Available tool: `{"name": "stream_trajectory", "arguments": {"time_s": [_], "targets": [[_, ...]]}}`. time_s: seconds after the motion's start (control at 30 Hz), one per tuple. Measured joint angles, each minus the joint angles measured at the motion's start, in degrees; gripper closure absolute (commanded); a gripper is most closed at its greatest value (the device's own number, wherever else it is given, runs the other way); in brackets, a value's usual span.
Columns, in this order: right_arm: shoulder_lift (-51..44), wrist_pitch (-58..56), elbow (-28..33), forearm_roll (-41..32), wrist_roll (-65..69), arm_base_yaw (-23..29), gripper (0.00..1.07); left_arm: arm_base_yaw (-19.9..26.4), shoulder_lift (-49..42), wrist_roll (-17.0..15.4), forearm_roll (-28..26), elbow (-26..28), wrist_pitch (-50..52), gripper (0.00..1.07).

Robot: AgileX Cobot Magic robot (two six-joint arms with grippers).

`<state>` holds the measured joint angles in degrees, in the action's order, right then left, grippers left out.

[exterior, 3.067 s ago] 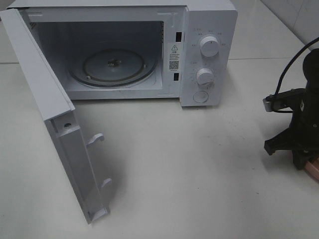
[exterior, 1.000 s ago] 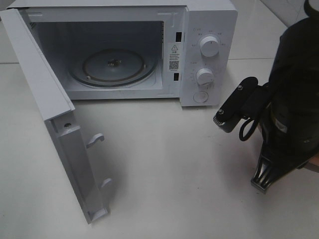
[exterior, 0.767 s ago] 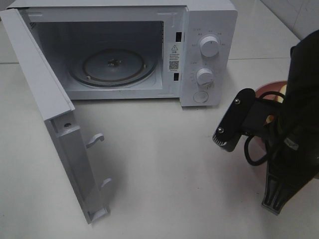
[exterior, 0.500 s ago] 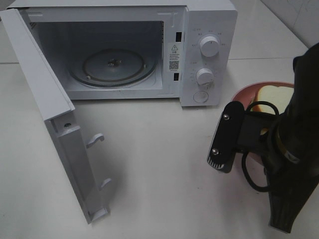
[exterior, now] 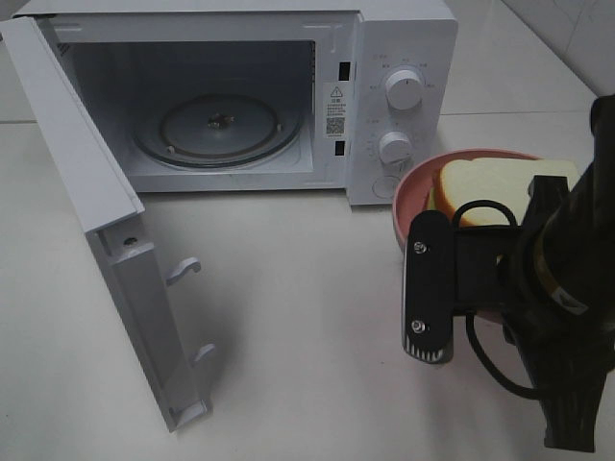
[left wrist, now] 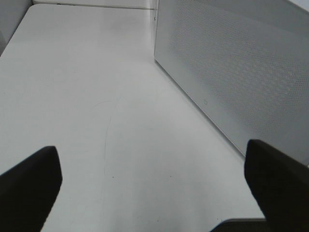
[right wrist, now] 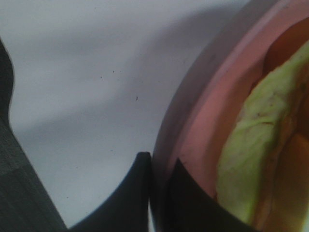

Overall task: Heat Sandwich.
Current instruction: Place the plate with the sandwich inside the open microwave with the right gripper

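Over to the high camera: the microwave (exterior: 404, 58) stands at twelve o'clock on the table (exterior: 288, 317), its door (exterior: 86, 173) swung wide open toward eight o'clock. The glass turntable (exterior: 219, 128) inside is bare, so nothing is cooking yet.

And there's the sandwich (exterior: 485, 187)! It lies on the pink plate (exterior: 415, 197) at three o'clock in that view, just beside the microwave's front right corner, at about five o'clock from the lower knob (exterior: 396, 147). The right arm (exterior: 567, 288) hangs over the near side of the plate.

The right wrist camera settles the grip. The right gripper (right wrist: 157, 193) is pinched narrow on the plate's rim, with one finger (right wrist: 140, 193) outside and the other inside, and the sandwich's pale green filling is close by. The shadow under the plate suggests it is off the table, though that is a judgement.

The left gripper (left wrist: 154, 193) is spread wide with nothing between its fingers. It hovers over bare table beside a white perforated panel (left wrist: 231, 72), and it is out of sight in the high view.

The scorecard, then: the door is open and the plate is gripped. Left to do are carrying the plate toward ten o'clock into the cavity, setting it on the turntable, letting go, shutting the door and turning the knobs.
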<state>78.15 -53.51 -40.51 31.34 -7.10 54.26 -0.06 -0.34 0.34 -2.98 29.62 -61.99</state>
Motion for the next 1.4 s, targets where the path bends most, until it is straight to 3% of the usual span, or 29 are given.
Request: {"name": "stream_trajectory", "arguments": {"time_s": [0.73, 1.13, 1.4], "targets": [[-0.3, 9.1, 0.1, -0.1, -31.4, 0.0, 1.07, 0.0, 0.0, 0.0, 0.0, 0.0, 0.0, 0.10], [-0.3, 12.3, 0.1, -3.5, -40.6, 0.0, 1.07, 0.0, 0.0, 0.0, 0.0, 0.0, 0.0, 0.10], [-0.3, 17.2, 0.1, -8.4, -57.8, -6.2, 1.07, 0.0, 0.0, 0.0, 0.0, 0.0, 0.0, 0.10]]}}
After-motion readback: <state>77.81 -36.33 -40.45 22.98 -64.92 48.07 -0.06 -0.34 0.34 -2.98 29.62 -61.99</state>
